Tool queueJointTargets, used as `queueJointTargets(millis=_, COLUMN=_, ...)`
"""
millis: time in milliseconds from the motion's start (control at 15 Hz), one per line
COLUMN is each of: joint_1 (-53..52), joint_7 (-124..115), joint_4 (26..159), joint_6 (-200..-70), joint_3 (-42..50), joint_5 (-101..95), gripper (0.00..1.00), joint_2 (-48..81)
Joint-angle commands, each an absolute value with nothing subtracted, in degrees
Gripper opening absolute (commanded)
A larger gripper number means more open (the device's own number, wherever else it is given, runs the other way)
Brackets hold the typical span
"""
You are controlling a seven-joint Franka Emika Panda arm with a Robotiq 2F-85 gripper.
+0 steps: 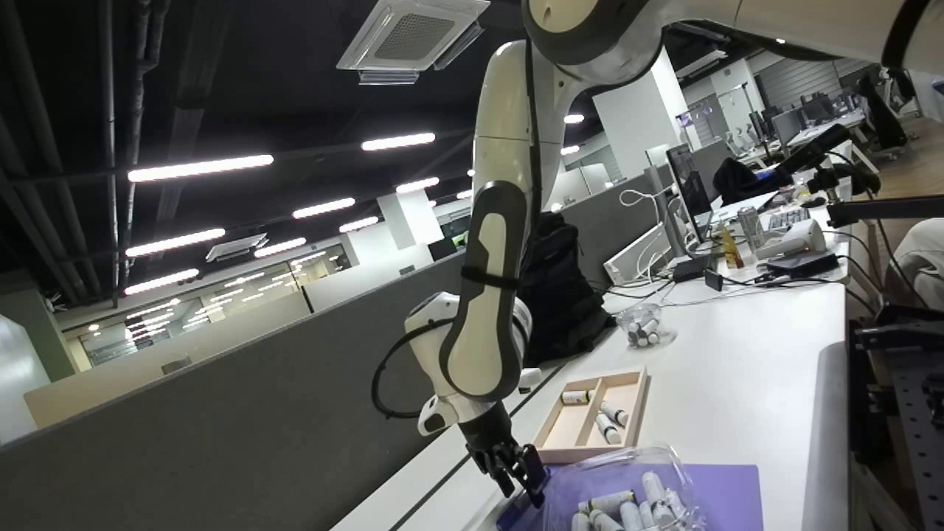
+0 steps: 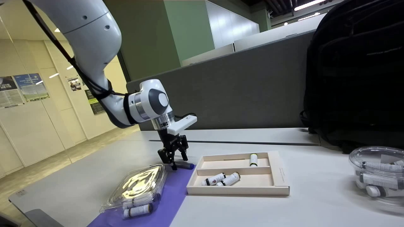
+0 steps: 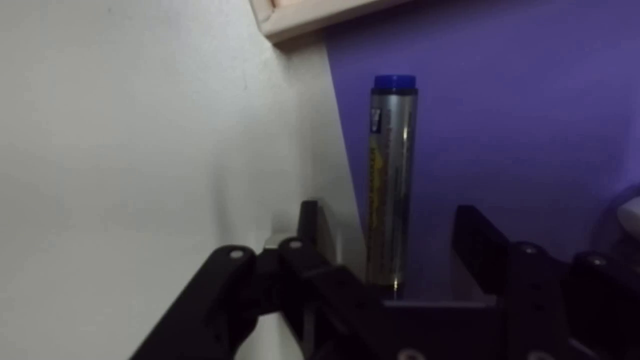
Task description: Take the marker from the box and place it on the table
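Note:
The marker (image 3: 392, 190), silver with a blue end, lies on the edge of the purple mat (image 3: 500, 110) in the wrist view. It also shows in an exterior view (image 2: 188, 165), just outside the box. The shallow light wood box (image 2: 240, 190) sits on the white table (image 2: 315, 195); one corner of it (image 3: 320, 16) shows at the top of the wrist view. My gripper (image 3: 387, 207) is open, with one finger on each side of the marker, apart from it. In an exterior view the gripper (image 2: 180, 162) points down, low over the marker. The marker's near end is partly hidden by the gripper.
A clear plastic container (image 2: 142, 183) with several white bottles stands on the mat close beside the gripper. The box holds 3 small white bottles (image 2: 230, 179). A clear round tub (image 2: 378, 176), a black backpack (image 2: 353, 78) and a grey partition (image 2: 240, 94) stand farther off.

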State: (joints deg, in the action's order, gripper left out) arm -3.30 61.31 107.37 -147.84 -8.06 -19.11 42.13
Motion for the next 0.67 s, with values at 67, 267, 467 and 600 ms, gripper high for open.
queueJointTargets(millis=67, joint_1=-2.12, joint_7=61.44, joint_4=107.69, joint_6=-144.98, joint_3=-8.87, joint_5=-17.20, gripper=1.00, joint_2=38.51)
queueJointTargets(millis=267, joint_1=-1.59, joint_7=61.70, joint_4=109.00, joint_6=-144.72, joint_3=-9.07, joint_5=-16.11, gripper=1.00, joint_2=34.96)
queueJointTargets(millis=467, joint_1=-2.39, joint_7=59.80, joint_4=109.93, joint_6=-143.85, joint_3=-7.59, joint_5=-16.67, gripper=1.00, joint_2=31.50)
queueJointTargets(millis=600, joint_1=-3.16, joint_7=57.81, joint_4=110.33, joint_6=-141.72, joint_3=-6.04, joint_5=-17.60, gripper=1.00, joint_2=29.23)
